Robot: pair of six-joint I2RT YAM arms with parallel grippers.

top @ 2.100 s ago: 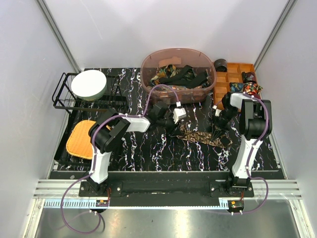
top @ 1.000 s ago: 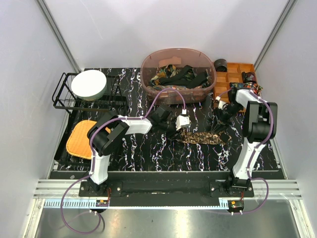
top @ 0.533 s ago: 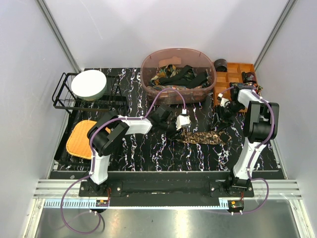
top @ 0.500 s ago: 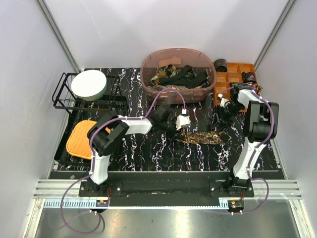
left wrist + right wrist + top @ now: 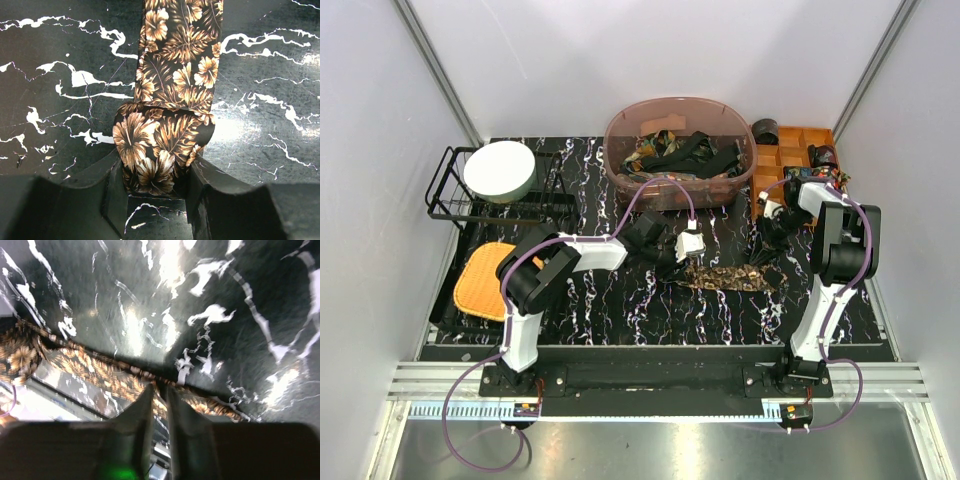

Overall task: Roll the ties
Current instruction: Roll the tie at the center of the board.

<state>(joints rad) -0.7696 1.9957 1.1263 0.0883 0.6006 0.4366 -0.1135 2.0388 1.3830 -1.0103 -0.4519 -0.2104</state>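
My left gripper (image 5: 156, 182) is clamped on the folded end of the tie (image 5: 177, 65), which lies flat across the table (image 5: 60, 115) toward my right gripper (image 5: 160, 397). There the jaws stand narrow at the tie's thin end. I cannot tell whether they grip it.

White bowl (image 5: 500, 171) on wire rack (image 5: 445, 190); orange mat (image 5: 483, 280).
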